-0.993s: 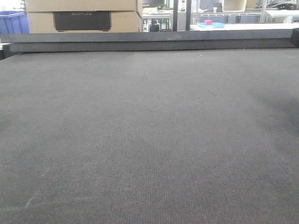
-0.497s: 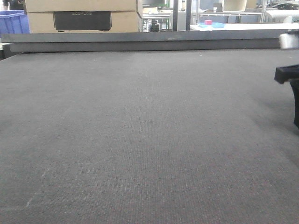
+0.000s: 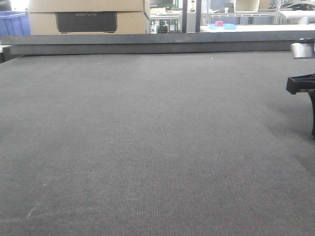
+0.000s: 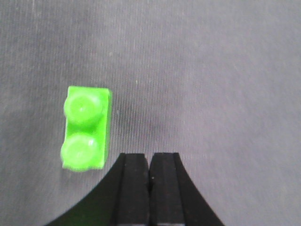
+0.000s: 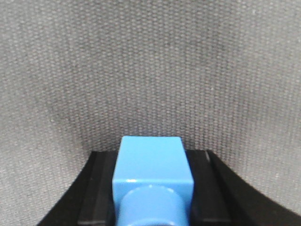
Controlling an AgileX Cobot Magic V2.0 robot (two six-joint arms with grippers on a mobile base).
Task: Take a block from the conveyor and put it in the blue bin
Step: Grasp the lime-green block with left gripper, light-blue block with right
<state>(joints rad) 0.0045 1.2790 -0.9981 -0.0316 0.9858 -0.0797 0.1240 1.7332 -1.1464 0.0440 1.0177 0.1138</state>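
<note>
The conveyor [image 3: 147, 137] is a wide dark grey woven belt with a low rail at the back. In the right wrist view my right gripper [image 5: 153, 160] is shut on a blue block [image 5: 153, 176], held just above the belt. Part of the right arm [image 3: 304, 81] shows at the right edge of the front view. In the left wrist view my left gripper [image 4: 149, 162] is shut and empty over the belt. A green two-stud block [image 4: 85, 128] lies on the belt just to its left, not touching it. The blue bin [image 3: 14, 23] shows at the far left beyond the rail.
Cardboard boxes [image 3: 88, 17] stand behind the rail. A white table [image 3: 256, 28] at the back right carries a blue plate with a pink block [image 3: 219, 23].
The right arm came into the front view at the right edge and has since shifted slightly left and down.
</note>
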